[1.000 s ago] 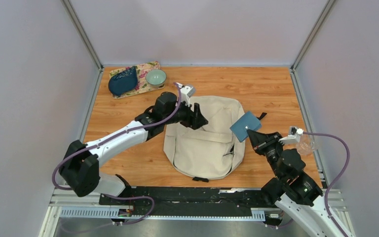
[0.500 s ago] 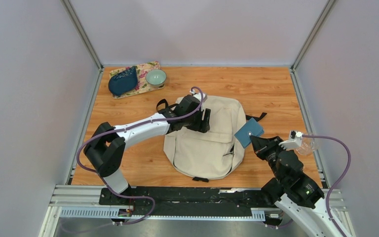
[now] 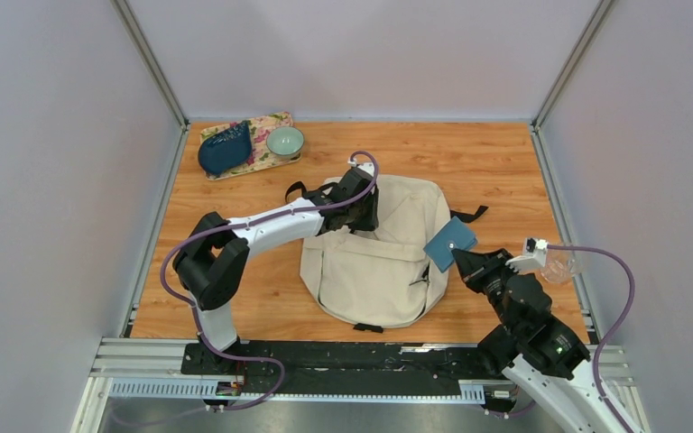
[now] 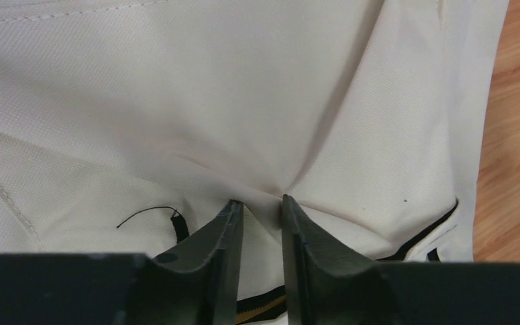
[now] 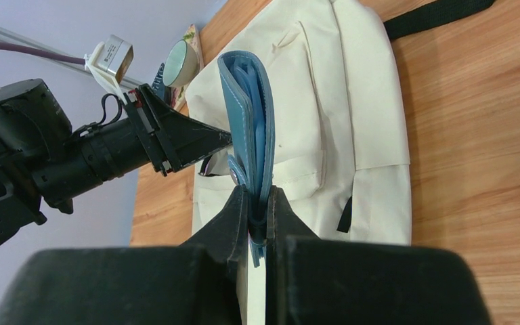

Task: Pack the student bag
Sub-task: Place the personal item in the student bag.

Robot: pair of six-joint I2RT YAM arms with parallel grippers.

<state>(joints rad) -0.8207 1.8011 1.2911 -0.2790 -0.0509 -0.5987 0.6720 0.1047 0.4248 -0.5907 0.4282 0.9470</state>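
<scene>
Setting: a wooden desk (image 3: 235, 298) closed in by plain grey walls (image 3: 361, 54), with the arm bases along the near edge.
Far-left corner: a floral tray (image 3: 275, 120) carries a dark blue item (image 3: 226, 149) and a pale green bowl (image 3: 285, 142). They sit well apart from the work, probably parked out of the way.
Left gripper (image 4: 258, 206): its arm reaches across from the left to the far-left part of the bag. The jaws are drawn in on a pinch of cream cloth, and creases run out from the tips. The black zipper line (image 4: 420, 237) lies just beside the pinch, so the grip looks meant to lift the flap and hold an opening up.
Student bag (image 3: 379, 262): it lies flat in the middle of the desk, front pocket up, with black straps poking out at its far-left and right sides. How wide the mouth stands cannot be told.
Blue wallet (image 5: 250, 122): it is held tilted over the bag's right border, broad face roughly up, a fit pose for sliding in.
Right gripper (image 5: 257, 203): clamped tight on the wallet's lower end, leaving the leading end free.
Step in hand: most likely opening the bag for the wallet.
</scene>
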